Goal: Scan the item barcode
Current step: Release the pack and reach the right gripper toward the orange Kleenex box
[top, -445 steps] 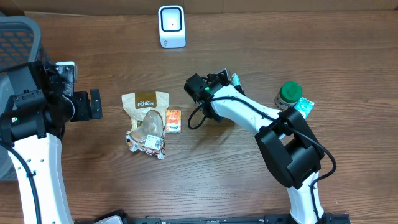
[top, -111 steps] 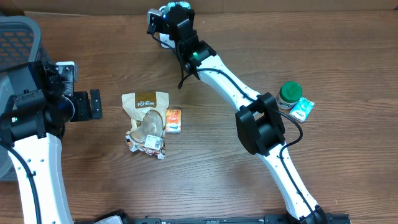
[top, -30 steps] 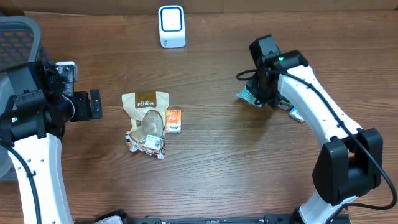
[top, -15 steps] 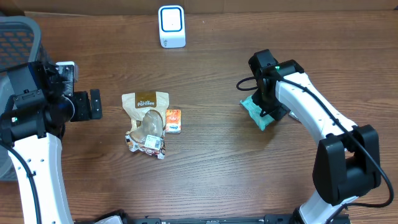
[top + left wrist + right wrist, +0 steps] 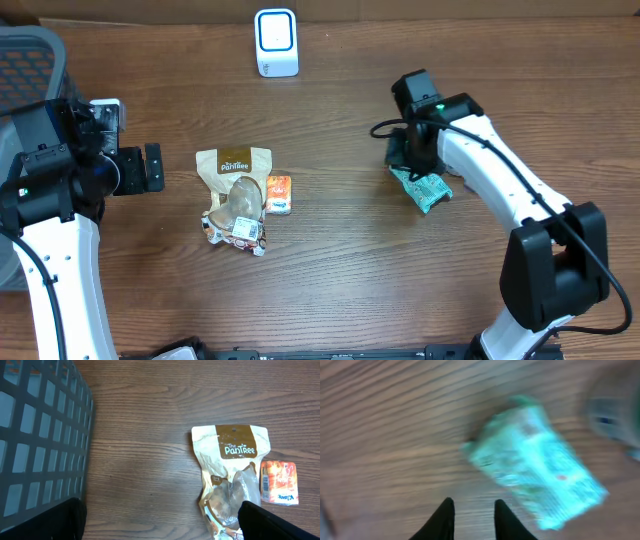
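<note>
Just ahead of right gripper (image 5: 474, 502): teal packet (image 5: 535, 480) on table (image 5: 380, 435); jaws slightly parted, empty.

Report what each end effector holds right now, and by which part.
Nothing is held. The left end effector is open and empty; the right end effector shows bare wood between its fingers, the teal packet lying on the table beyond them.

The white-and-black left arm (image 5: 60, 260) is kept at the left side, and its black two-finger left gripper (image 5: 150, 168) is pointed rightward with jaws spread wide. The white-and-black right arm (image 5: 500, 190) is stretched forward and inward. Its black right gripper (image 5: 472, 520) is aimed downward, fingers (image 5: 445, 517) narrowly parted.
</note>
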`<move>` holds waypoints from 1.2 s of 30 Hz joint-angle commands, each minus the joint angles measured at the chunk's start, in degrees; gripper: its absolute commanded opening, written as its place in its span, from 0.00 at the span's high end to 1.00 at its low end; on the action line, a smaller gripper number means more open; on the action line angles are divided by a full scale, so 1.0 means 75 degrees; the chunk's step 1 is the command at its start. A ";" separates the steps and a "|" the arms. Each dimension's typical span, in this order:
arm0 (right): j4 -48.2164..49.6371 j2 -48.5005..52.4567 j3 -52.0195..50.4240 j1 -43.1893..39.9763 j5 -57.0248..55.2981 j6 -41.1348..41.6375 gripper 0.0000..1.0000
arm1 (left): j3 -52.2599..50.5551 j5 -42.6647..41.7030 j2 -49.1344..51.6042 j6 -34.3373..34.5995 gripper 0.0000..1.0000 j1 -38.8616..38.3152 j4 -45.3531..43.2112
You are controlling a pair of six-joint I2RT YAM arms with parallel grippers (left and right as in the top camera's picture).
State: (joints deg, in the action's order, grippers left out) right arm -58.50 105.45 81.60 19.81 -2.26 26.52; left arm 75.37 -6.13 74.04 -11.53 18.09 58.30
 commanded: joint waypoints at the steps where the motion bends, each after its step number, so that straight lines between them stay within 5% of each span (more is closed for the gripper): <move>1: 0.0283 0.0023 -0.0254 0.0300 0.0699 -0.1437 0.81 | 0.0085 0.0026 -0.0015 0.0117 0.00 -0.0003 -0.0003; 21: 0.2375 0.0265 -0.2302 0.0391 -0.0886 -0.2398 0.82 | 0.0085 0.0026 -0.0015 0.0117 0.00 -0.0003 -0.0006; 36: 0.2658 0.0265 -0.2349 -0.0271 -0.1317 -0.2323 0.82 | 0.0085 0.0026 -0.0015 0.0117 0.01 -0.0003 -0.0003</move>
State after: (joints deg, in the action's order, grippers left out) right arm -39.07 107.42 64.47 18.87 -12.23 9.80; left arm 75.37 -6.13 74.04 -11.51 18.09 58.30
